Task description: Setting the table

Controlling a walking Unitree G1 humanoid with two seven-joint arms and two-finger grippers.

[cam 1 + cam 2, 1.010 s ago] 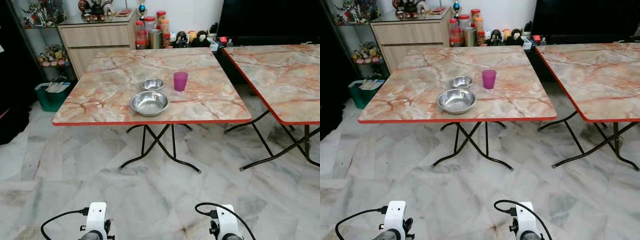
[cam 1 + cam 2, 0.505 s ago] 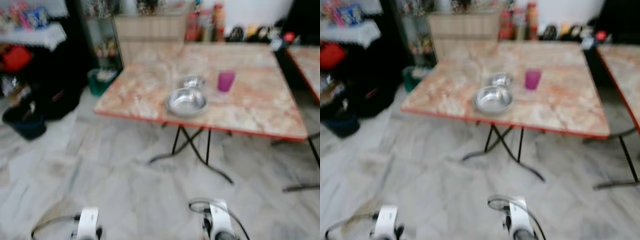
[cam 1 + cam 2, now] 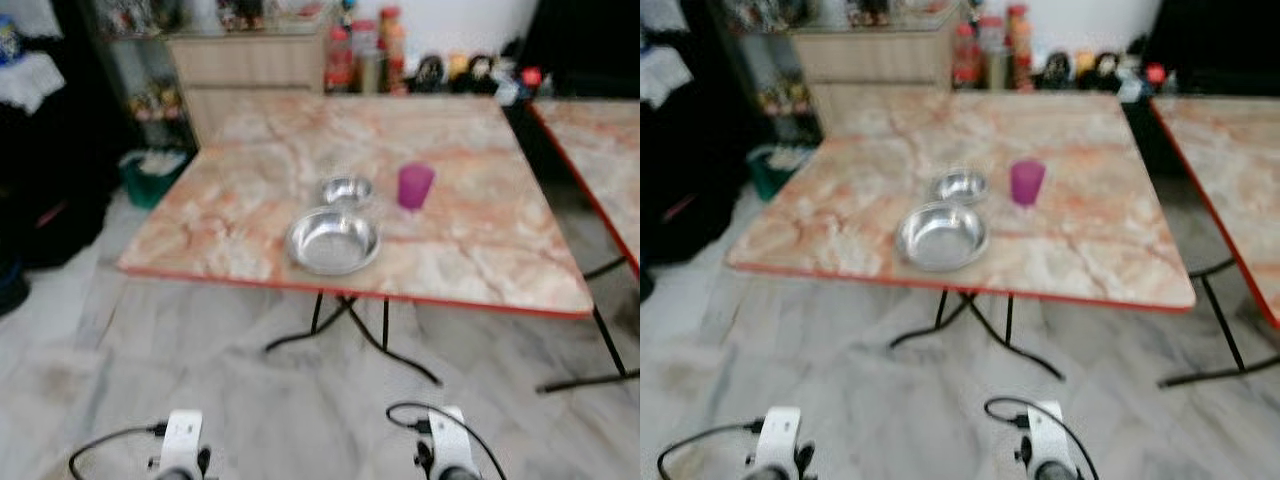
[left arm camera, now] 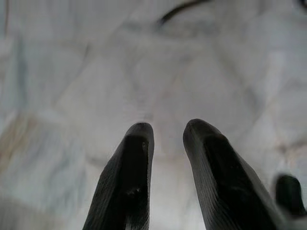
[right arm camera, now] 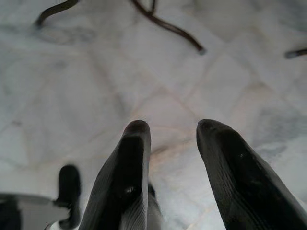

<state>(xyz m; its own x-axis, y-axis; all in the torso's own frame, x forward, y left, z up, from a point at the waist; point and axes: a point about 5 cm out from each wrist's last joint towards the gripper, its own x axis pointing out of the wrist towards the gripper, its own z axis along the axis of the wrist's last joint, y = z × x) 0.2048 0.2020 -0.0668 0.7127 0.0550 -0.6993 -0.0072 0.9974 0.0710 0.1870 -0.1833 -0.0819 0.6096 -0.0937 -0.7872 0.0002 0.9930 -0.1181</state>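
Head views: standing off from table (image 3: 480,250), judging approach step. Big bowl (image 3: 333,241) sitting near front edge, small bowl (image 3: 347,189) at its 12 o'clock, cup (image 3: 415,185) at 2. Needing to close in next.

Left wrist: left gripper (image 4: 165,132) hanging over floor, fingers apart, empty.

Right wrist: right gripper (image 5: 168,130) likewise parted, adding table feet (image 5: 163,24).

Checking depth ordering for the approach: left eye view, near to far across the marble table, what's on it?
Big steel bowl → small steel bowl → purple cup, the last two nearly level in depth; all on the table.
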